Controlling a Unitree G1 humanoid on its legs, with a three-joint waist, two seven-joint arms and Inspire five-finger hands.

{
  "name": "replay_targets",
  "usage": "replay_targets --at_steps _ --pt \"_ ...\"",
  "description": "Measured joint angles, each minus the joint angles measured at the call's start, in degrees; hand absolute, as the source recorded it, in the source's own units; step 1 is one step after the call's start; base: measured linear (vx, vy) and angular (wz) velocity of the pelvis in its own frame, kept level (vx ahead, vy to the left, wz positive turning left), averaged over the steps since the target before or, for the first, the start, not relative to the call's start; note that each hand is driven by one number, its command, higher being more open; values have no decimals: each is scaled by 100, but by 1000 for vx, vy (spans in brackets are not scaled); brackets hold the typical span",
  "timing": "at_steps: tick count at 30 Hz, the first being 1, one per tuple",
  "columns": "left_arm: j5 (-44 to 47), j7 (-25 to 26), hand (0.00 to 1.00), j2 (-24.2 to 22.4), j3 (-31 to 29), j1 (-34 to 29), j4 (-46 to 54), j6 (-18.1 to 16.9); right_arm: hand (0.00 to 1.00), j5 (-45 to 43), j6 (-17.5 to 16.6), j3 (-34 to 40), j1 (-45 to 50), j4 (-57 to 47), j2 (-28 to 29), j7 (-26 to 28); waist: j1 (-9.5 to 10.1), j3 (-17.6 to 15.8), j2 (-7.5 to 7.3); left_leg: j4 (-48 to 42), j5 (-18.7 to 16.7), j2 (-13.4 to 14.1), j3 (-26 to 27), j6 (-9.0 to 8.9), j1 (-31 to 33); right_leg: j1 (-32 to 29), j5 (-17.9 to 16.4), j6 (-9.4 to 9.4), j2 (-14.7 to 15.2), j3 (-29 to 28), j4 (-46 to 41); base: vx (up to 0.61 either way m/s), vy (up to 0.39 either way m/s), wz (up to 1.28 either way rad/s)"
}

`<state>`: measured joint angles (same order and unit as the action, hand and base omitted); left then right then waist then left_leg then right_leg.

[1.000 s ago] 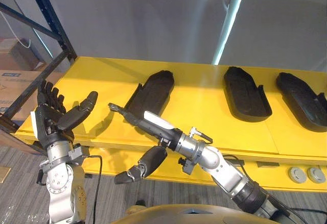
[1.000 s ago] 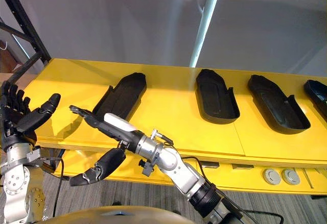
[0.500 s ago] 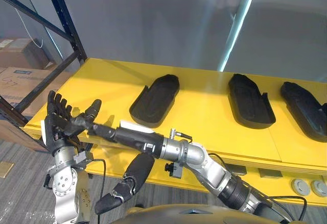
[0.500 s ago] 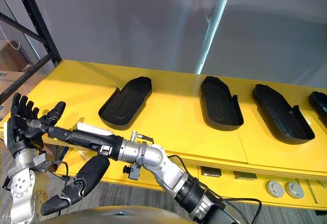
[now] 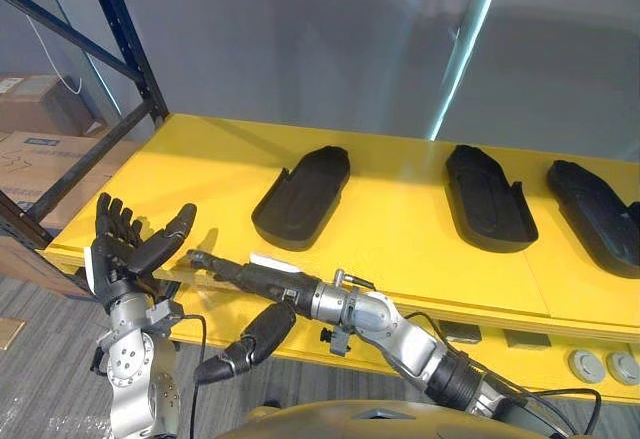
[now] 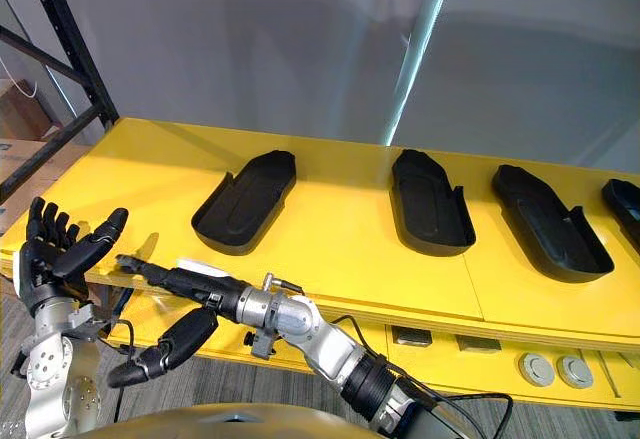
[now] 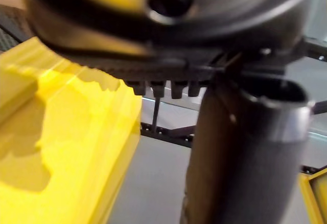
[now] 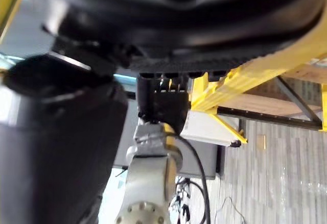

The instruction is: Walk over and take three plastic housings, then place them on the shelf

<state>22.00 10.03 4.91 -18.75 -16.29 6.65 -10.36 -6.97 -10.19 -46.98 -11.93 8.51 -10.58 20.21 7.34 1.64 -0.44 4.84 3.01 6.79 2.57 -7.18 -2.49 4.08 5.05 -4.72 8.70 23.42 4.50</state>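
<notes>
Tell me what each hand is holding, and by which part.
Nothing. The left hand and the right hand are both open and empty; the black housings lie untouched on the yellow shelf.

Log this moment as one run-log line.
left hand: open, empty | right hand: open, empty | nearest housing: on yellow shelf, untouched

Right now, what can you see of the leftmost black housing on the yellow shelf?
The leftmost housing is a long, shallow black shell, matte plastic by its look, lying hollow side up with a raised rim. Its near end is broad and its far end narrower. It lies flat on the yellow shelf, slanted, with the far end toward the right. Only the shelf touches it; the open right robot hand lies nearer the front edge, apart from it.
</notes>
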Motion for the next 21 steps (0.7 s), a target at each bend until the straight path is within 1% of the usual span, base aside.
replay_targets --at_steps 4,6,10,12,13,16,21 --pt "1 44 100 0 10 0 0 0 100 20 -1 249 54 22 0 -456 -5 0 0 -1 -7 2 6 -9 -3 0 0 0 0 -4 0 0 0 0" --pt "1 59 100 -1 42 0 0 0 100 245 -2 434 89 25 1 -715 -9 0 0 -2 -7 3 8 -10 -5 0 0 0 0 -5 0 0 0 0" --pt "1 62 100 -5 47 -2 1 0 100 499 0 657 218 39 5 -1012 -41 -3 4 -3 -10 8 14 -12 -8 1 -3 -1 0 -8 0 0 0 0" --pt "1 66 100 -6 49 -3 1 0 100 518 13 671 218 67 5 -1068 -62 -6 7 -3 -10 12 16 -12 -9 1 -3 -1 0 -10 0 0 0 0" --pt "1 66 100 -8 50 -4 1 0 100 657 61 712 218 68 7 -1093 -77 -8 10 -3 -11 15 18 -13 -11 2 -4 0 0 -12 0 0 0 0" --pt "2 80 100 -9 49 -4 1 0 100 667 203 822 220 85 7 -1129 -108 -15 17 -3 -13 27 22 -17 -13 3 -8 3 -5 -16 0 0 0 0" --pt "2 93 100 -11 48 -4 6 0 100 667 262 979 226 86 7 -1151 -119 -34 26 -3 -19 66 31 -26 -21 7 -12 3 -44 -23 0 0 0 0"
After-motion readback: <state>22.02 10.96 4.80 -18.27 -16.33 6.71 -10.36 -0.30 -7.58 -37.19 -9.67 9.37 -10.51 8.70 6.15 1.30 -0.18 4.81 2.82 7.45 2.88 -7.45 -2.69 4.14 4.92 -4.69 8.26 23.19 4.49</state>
